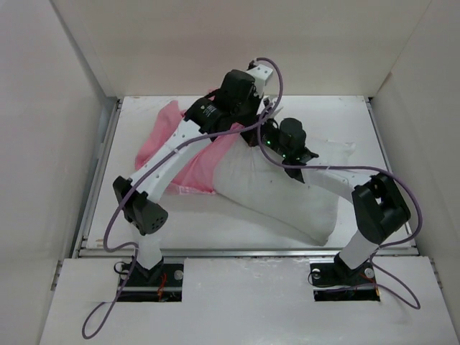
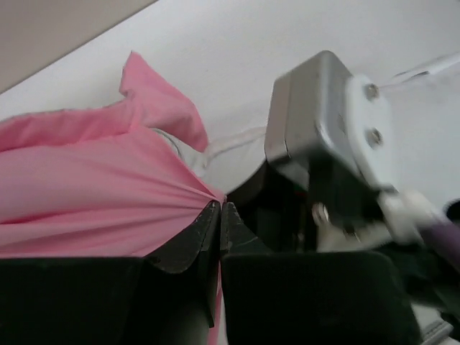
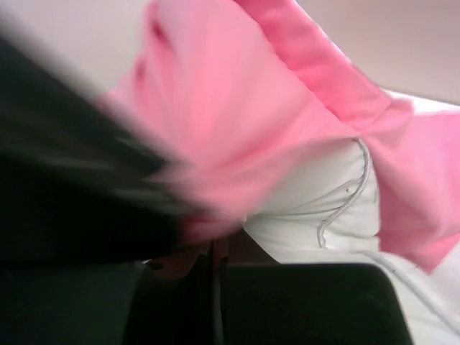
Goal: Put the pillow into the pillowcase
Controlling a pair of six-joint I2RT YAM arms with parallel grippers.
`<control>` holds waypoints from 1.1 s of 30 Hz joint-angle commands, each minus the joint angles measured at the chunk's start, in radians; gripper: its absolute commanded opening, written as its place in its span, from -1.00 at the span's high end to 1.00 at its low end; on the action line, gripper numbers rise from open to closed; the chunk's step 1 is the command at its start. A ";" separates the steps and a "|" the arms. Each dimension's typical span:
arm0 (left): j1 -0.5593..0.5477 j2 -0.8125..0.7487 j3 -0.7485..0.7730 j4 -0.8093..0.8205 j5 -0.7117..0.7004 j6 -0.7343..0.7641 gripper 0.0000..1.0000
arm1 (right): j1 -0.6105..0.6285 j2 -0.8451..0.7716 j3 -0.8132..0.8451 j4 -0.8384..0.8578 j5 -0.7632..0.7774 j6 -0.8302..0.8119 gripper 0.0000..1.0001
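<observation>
The white pillow [image 1: 287,190] lies slantwise on the table, its far left end at the mouth of the pink pillowcase [image 1: 167,136]. The pillowcase spreads to the left under my left arm. My left gripper [image 1: 248,121] is shut on a gathered fold of the pillowcase [image 2: 108,208], its tips meeting at the fold [image 2: 220,206]. Right beside it, my right gripper [image 1: 264,138] is shut on the pillowcase edge [image 3: 237,122], with the pillow's seamed corner [image 3: 323,208] just beyond its tips [image 3: 215,248]. The right gripper's metal body [image 2: 323,122] fills the left wrist view's right side.
White walls [image 1: 43,144] enclose the table on three sides. A metal rail [image 1: 244,251] runs along the near edge in front of both arm bases. Purple cables [image 1: 323,169] loop over the pillow from the right arm.
</observation>
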 commanded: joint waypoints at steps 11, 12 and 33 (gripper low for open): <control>-0.170 -0.333 -0.368 0.271 0.015 -0.125 1.00 | -0.122 -0.055 -0.268 0.942 0.197 0.671 1.00; -0.155 -0.333 -0.405 0.271 -0.028 -0.139 1.00 | -0.122 -0.064 -0.291 0.957 0.180 0.671 1.00; -0.241 -0.031 -0.156 0.406 0.631 -0.156 1.00 | -0.096 0.214 -0.136 1.053 0.041 0.783 1.00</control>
